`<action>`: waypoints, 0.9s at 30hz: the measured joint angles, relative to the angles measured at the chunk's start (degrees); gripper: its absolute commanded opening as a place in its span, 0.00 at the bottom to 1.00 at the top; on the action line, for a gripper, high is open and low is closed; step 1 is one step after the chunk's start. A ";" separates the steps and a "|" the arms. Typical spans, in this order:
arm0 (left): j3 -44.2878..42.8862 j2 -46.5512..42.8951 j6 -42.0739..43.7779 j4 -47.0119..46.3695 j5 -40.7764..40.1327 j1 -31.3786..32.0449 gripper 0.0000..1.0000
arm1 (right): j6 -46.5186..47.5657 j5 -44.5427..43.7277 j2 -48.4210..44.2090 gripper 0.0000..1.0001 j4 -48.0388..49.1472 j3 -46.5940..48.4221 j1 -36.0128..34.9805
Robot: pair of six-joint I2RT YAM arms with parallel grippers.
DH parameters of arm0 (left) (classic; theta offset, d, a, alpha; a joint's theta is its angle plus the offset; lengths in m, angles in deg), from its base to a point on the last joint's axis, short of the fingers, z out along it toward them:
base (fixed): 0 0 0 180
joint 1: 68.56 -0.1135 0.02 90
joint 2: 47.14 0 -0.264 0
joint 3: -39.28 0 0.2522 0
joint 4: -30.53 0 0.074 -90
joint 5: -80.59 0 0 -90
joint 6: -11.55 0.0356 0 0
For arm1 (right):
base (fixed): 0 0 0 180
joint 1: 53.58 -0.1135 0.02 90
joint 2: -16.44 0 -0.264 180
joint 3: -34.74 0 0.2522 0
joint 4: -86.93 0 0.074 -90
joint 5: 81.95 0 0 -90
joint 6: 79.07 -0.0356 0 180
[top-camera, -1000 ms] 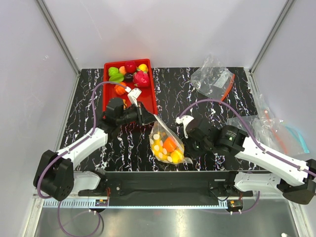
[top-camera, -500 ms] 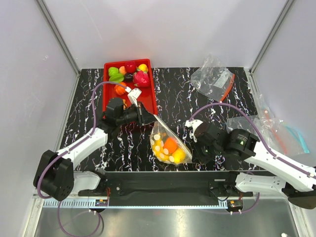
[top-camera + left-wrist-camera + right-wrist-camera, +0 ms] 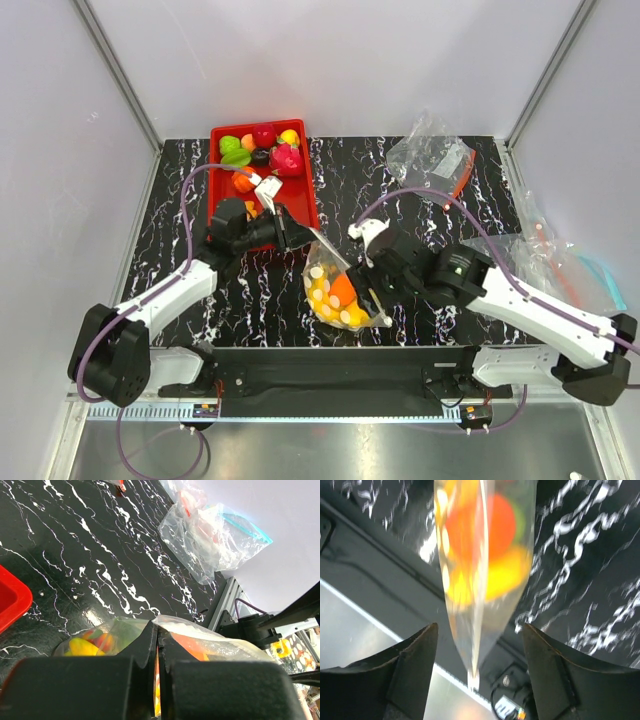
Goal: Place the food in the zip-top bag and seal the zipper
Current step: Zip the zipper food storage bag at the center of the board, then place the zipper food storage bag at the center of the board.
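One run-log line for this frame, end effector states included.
left end effector: shut on zip-top bag top | right end effector: open, straddling bag | food: inside bag

A red tray [image 3: 307, 172] on the black marbled table [image 3: 365, 195] holds a pink dragon fruit [image 3: 287, 159] and a dark red apple [image 3: 264, 135], an orange-zippered clear bag [image 3: 430, 160] lies at the far right, and clear bags [image 3: 555, 262] with blue and orange zippers lie at the right edge.

Bright, even light; blurry right-wrist view
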 measured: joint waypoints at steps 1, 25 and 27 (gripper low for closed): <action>0.00 -0.02 -0.02 -0.07 0.04 0.00 0.00 | 0.79 -0.63 1.09 0.75 1.31 0.50 0.00; 4.28 -12.55 -1.22 3.08 -8.31 0.00 0.88 | -5.55 -17.16 15.23 0.00 6.16 9.99 8.46; 4.66 -15.89 -1.16 4.61 -10.54 0.00 0.89 | -7.45 -19.69 15.87 0.00 4.76 11.91 9.60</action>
